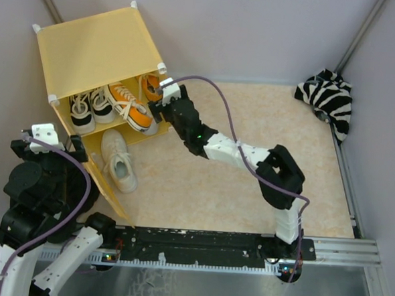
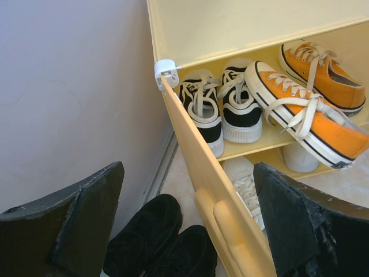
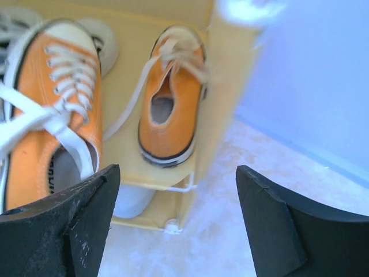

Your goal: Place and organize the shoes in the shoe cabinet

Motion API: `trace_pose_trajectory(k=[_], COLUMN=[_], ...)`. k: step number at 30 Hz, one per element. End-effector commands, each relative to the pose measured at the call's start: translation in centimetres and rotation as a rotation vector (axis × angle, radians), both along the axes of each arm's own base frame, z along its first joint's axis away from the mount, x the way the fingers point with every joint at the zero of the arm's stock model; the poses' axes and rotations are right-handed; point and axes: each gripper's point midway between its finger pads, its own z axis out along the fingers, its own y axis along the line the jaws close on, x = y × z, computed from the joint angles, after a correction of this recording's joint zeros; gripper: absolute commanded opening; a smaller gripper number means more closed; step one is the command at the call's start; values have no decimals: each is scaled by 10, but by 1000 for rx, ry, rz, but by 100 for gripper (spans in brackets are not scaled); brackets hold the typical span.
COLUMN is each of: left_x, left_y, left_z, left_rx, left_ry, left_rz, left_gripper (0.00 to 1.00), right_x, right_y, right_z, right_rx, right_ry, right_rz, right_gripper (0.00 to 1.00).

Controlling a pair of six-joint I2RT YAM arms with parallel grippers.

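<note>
The yellow shoe cabinet [image 1: 96,48] stands at the back left with its door [image 1: 105,182] swung open. On its inner shelf sit a black-and-white pair [image 1: 91,108] and an orange pair [image 1: 129,107]. One orange shoe [image 3: 170,115] lies deep at the shelf's right end. The other orange shoe [image 3: 55,109] overhangs the shelf edge. A white sneaker [image 1: 119,160] lies at the bottom level. My right gripper [image 3: 179,225] is open and empty, just in front of the cabinet's right front corner. My left gripper [image 2: 190,225] is open, straddling the door's top edge without touching it.
A zebra-striped cloth bundle [image 1: 328,99] lies in the back right corner. A pair of black shoes [image 2: 155,236] sits on the floor between the door [image 2: 213,190] and the left wall. Another white shoe [image 2: 300,157] shows under the shelf.
</note>
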Motion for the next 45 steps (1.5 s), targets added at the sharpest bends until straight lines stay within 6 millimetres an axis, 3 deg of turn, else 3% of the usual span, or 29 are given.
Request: trace_pose_trajectory(k=[1,9,16,28,37,45], left_x=[5,9,19,14,10,9], left_y=[0,3,-3,-1,2,3], left_z=[5,3,-4,-6,-7,-11], left_rx=[2,9,25,32,49,56], left_ry=[-12,-8,21,13,13,20], left_rz=[17,48,35,31,37,38], left_gripper=[99,99,99,99,99,99], right_x=[-16,-68,-101,-82,-72,-61], right_y=[-38,-28,6,46,61,72], right_z=[97,67,38,22,27,-7], right_rx=[138,109,103,196,273,226], right_ry=[-78,97,181,227,237,326], right_rz=[-7,271,529,573,574,542], right_gripper=[82,87,87,86,84,69])
